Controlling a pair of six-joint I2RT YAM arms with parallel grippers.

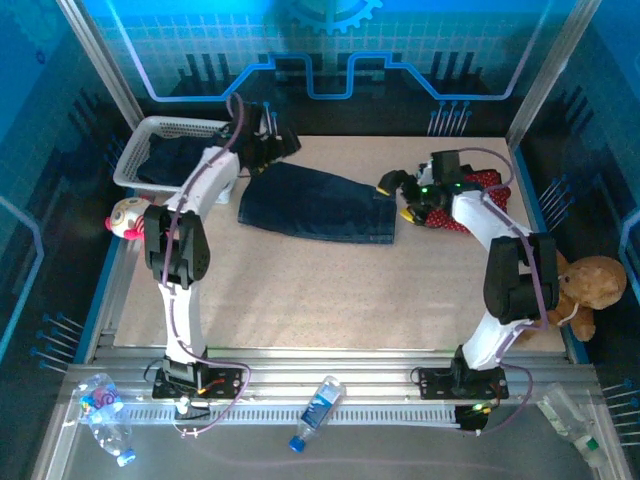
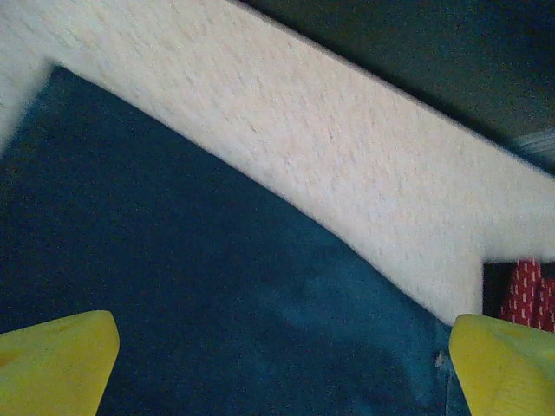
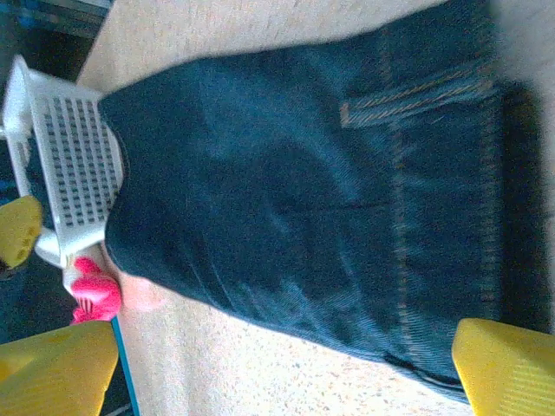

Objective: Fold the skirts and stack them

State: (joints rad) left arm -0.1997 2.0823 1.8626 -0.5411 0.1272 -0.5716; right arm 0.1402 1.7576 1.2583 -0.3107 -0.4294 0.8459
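Observation:
A dark blue denim skirt [image 1: 320, 203] lies spread flat across the far middle of the table. My left gripper [image 1: 258, 150] hovers over its far left corner, open, with only the denim skirt [image 2: 199, 286] below its yellow fingertips [image 2: 56, 364]. My right gripper [image 1: 398, 197] stands open at the skirt's right end, waistband side; the denim skirt [image 3: 303, 191] lies under it and nothing is between its fingers [image 3: 507, 368]. A red patterned skirt [image 1: 485, 190] is bunched under the right arm and also shows as the red skirt [image 2: 527, 290]. Another dark blue garment [image 1: 170, 155] lies in the basket.
The white mesh basket [image 1: 140, 150] stands at the far left corner, seen too as the basket [image 3: 74, 165]. A pink-and-white plush toy [image 1: 128, 215] sits at the left edge, a brown teddy bear [image 1: 585, 285] at the right edge. Plastic bottles [image 1: 318, 410] lie on the near rail.

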